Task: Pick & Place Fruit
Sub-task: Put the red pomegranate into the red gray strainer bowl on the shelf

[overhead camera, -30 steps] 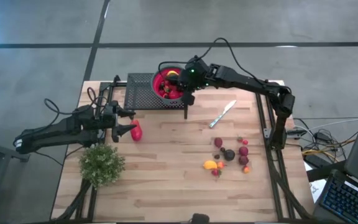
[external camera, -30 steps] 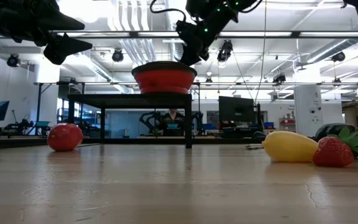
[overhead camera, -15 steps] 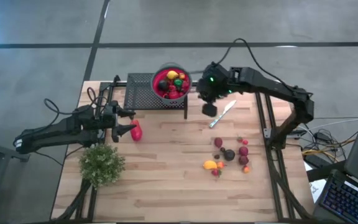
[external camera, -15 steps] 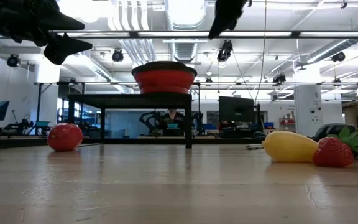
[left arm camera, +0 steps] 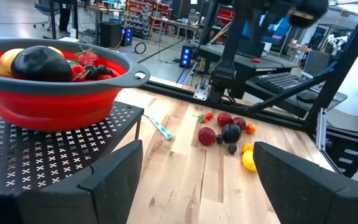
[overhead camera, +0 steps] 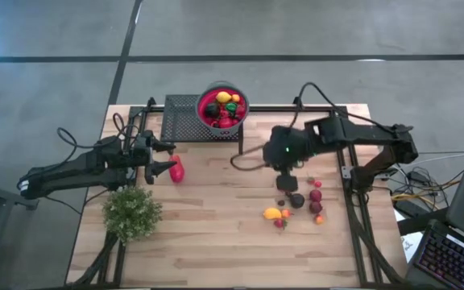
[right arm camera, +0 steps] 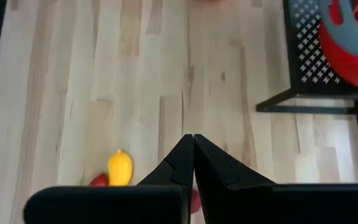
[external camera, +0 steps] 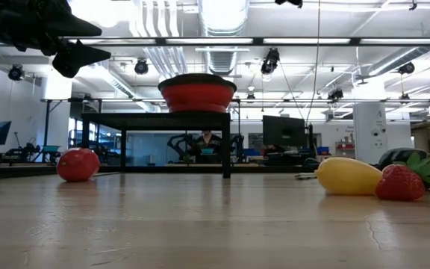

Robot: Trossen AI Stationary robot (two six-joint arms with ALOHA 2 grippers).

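I'm seeing my right gripper [overhead camera: 283, 179] hanging with its fingers [right arm camera: 185, 163] pressed together and nothing between them, high up near the loose fruit cluster [overhead camera: 298, 201] on the wooden table [overhead camera: 216, 242]. Taking that cluster as landmark: it's lying on the right half of the boards, with dark maroon pieces [overhead camera: 316, 196] and a near-black one [overhead camera: 297, 200] at its middle, a yellow fruit [overhead camera: 272, 213] on its near-left edge and a small red strawberry [overhead camera: 280, 224] touching that. In the low view the yellow fruit [external camera: 348, 176] and strawberry [external camera: 399, 183] are sitting side by side. The red bowl [overhead camera: 223, 106], already holding red, yellow and green fruit, is sitting on the black mesh stand [overhead camera: 182, 118] well up-left of the cluster, at the table's far edge. The knife [left arm camera: 159, 127] is lying between stand and cluster in the left wrist view; in the high view the arm is covering it. My left gripper [overhead camera: 156, 162] is waiting far left of the cluster, fingers [left arm camera: 114, 171] spread wide and empty, with the larger red fruit [overhead camera: 176, 170] lying just beside its tips. The bushy green plant [overhead camera: 132, 213] is standing farther left still, near the front-left edge.
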